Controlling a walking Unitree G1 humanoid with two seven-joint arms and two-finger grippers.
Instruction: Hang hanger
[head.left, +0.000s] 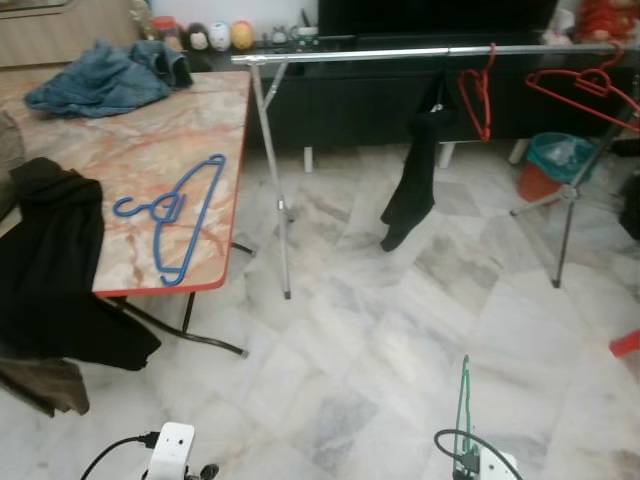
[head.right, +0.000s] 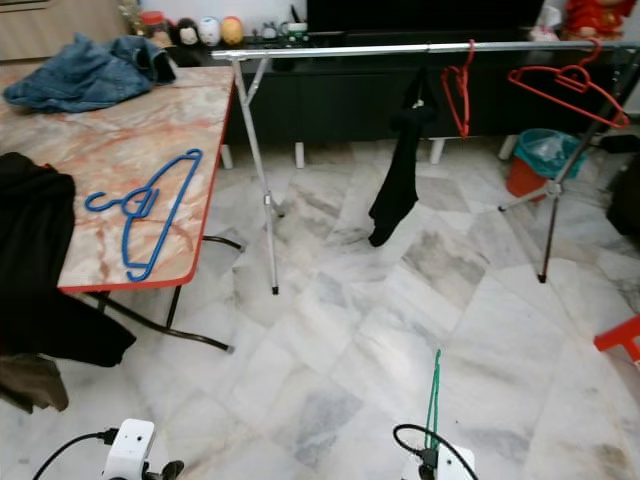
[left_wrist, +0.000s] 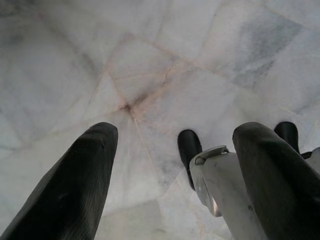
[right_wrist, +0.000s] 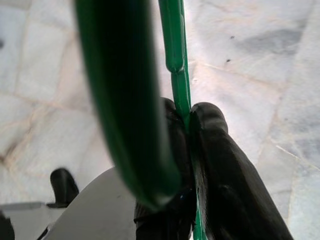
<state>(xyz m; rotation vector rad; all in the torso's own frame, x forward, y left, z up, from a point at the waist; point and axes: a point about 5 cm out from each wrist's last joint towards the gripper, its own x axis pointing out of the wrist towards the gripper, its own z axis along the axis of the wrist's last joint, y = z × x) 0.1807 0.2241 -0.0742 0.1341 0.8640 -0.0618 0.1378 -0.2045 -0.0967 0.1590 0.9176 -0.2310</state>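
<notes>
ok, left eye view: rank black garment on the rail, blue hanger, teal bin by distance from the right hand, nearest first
1. Black garment: hangs from the rail, ahead of the right hand, which grips a green hanger.
2. Blue hanger: on the table, far left.
3. Teal bin: back right, behind the rail's stand.

— How many hangers?
— Four: one blue hanger (head.left: 172, 215) on the table (head.left: 110, 140), two red hangers (head.left: 478, 92) on the rail (head.left: 400, 53), one green hanger (head.right: 433, 392).
— Clothes?
— Four: one denim piece (head.left: 108, 78), one black garment (head.left: 50, 265) on the table, one brown cloth beneath it, one black cloth (head.left: 412, 185) on the rail.
— Bins?
— One bin (head.left: 550, 165).
</notes>
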